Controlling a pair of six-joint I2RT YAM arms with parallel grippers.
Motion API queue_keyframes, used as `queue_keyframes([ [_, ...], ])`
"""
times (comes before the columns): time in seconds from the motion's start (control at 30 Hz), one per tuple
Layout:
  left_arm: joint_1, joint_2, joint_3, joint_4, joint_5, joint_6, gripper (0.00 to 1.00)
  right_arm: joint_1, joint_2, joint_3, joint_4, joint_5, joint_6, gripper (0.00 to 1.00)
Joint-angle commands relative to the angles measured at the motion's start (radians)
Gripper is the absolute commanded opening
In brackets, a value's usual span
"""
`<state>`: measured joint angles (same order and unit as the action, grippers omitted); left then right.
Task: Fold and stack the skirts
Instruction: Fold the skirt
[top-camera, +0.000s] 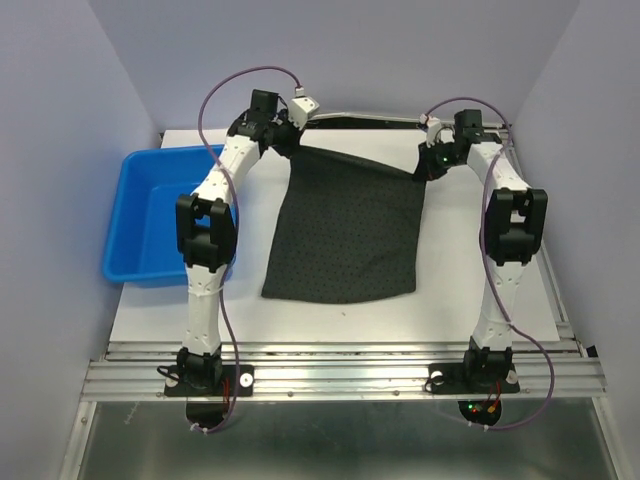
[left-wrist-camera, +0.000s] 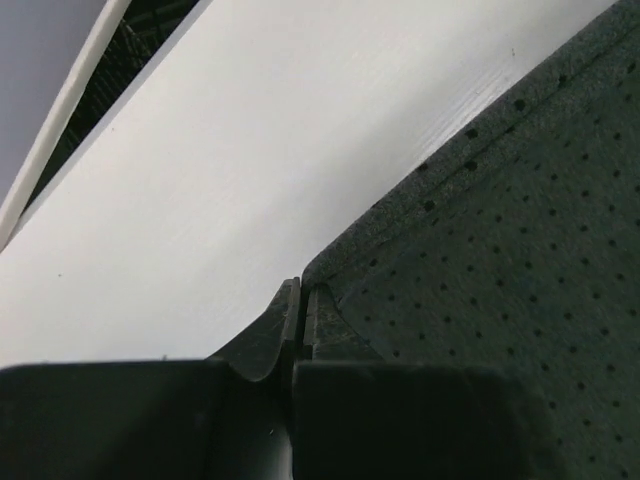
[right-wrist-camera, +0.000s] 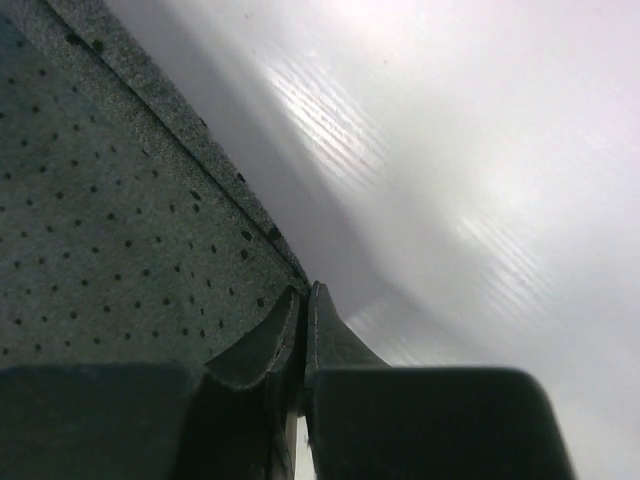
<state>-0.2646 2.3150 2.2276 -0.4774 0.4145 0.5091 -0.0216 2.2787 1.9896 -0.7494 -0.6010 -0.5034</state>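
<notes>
Nearest the camera in the top view there's a ribbed silver rail (top-camera: 340, 366) across the bottom of the frame with two arm bases bolted on, so two arms total, white links with black joints, each trailing one thin purplish cable. Past that is the white, smooth, slightly glossy desk (top-camera: 330, 325). I count just one skirt (top-camera: 345, 235): dark charcoal cloth, matte, peppered with fine dots, a four-sided flared shape lying spread in the middle of the frame, with its near hem flat on the desk. Left of it is one blue tub (top-camera: 150, 215), plastic, rectangular with rounded corners, sticking out over the desk's left edge. At the far end, the left claw (top-camera: 283, 137) is on the skirt's upper-left corner and the right claw (top-camera: 430, 165) is on the upper-right corner. In the left wrist view the left claw (left-wrist-camera: 300, 312) has its two dark fingers squeezed together with no gap, pinching the very corner of the skirt (left-wrist-camera: 500, 260), hemmed edge running up toward the right of the frame over bare desk (left-wrist-camera: 250, 150). Same deal in the right wrist view: right claw (right-wrist-camera: 306, 315) pressed closed on the corner of the skirt (right-wrist-camera: 120, 220), which fills the left of the frame.
</notes>
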Motion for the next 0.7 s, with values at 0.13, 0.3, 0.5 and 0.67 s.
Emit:
queue_keyframes([
  [0.13,0.033,-0.383,-0.38,0.154,-0.039,0.141,0.0,-0.008,-0.229,-0.127,0.084,-0.005,-0.055,0.01],
  [0.3,0.033,-0.589,-0.674,0.171,0.007,0.236,0.0,0.029,-0.392,-0.41,0.139,0.013,-0.124,0.01],
  [0.5,0.025,-0.767,-0.931,0.128,0.055,0.321,0.0,0.063,-0.562,-0.682,0.232,0.032,-0.202,0.01],
  [0.67,-0.045,-0.85,-1.195,0.177,-0.005,0.353,0.0,0.113,-0.645,-0.892,0.324,0.104,-0.239,0.01],
])
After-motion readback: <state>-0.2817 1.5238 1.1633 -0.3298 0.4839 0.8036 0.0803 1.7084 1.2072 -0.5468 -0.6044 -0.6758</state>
